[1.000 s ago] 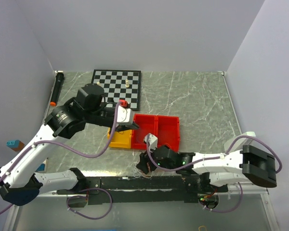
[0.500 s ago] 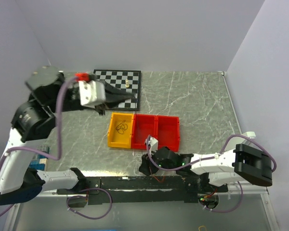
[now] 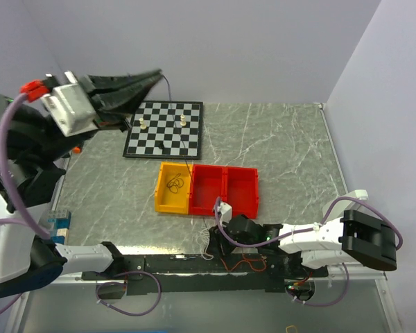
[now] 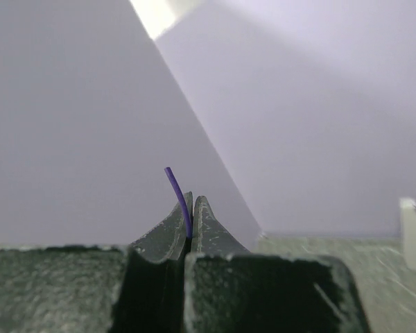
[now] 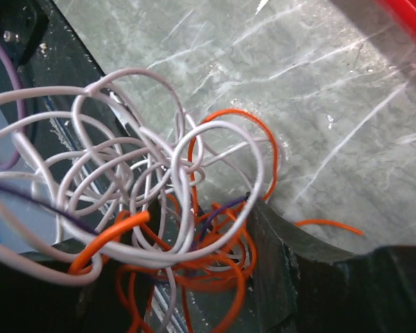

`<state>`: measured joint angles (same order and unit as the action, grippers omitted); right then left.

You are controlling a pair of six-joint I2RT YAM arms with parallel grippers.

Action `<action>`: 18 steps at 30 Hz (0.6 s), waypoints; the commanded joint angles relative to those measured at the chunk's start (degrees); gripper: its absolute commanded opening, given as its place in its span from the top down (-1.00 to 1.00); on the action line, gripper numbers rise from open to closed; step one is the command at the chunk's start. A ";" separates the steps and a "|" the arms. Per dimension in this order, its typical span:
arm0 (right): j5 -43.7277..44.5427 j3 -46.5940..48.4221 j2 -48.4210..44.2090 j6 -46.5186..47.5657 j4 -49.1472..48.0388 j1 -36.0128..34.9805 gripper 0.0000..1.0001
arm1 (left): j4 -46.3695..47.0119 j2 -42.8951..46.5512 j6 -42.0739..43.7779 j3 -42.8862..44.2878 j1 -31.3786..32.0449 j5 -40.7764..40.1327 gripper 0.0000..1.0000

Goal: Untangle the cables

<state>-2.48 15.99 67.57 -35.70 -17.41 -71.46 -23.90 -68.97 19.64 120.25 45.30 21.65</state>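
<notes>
Top external: L gripper (image 3: 154, 72) is up high at 10 o'clock, fingers pressed together on a thin blue-purple cable (image 3: 166, 87). The cable runs toward 5 o'clock over the chessboard (image 3: 159, 139) and past the bins. R gripper (image 3: 215, 243) sits low at the table's near edge, at 6 o'clock, right at the tangle (image 3: 206, 238) of white and orange cables. A black cable (image 3: 175, 184) lies looped in the yellow bin (image 3: 159, 189), w/ the red bins (image 3: 239, 182) touching it at 3 o'clock. Left wrist: fingertips (image 4: 201, 208) are closed, pinching the blue-purple cable, whose end pokes out at 12 o'clock. Right wrist: white and orange loops fill the frame w/ a purple strand through them. One dark finger (image 5: 274, 260) at 5 o'clock touches the bundle; the other is hidden, so can't tell if the jaws are spread or clamped.
</notes>
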 commanded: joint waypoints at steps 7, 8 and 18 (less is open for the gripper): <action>-0.07 0.80 0.46 -1.12 1.85 0.18 -0.22 | 20.91 3.40 9.71 -4.74 -0.03 -16.11 0.98; 0.02 0.80 0.63 -1.21 2.11 0.18 -0.21 | 22.48 3.84 9.80 -6.06 -0.03 -16.90 0.98; -1.30 1.06 3.27 -2.53 3.00 0.09 -0.29 | 40.94 -4.85 18.76 7.54 0.05 -28.86 0.98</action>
<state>-3.33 16.80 69.21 -37.54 -17.43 -71.46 7.84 -71.35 33.08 121.93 45.30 -2.22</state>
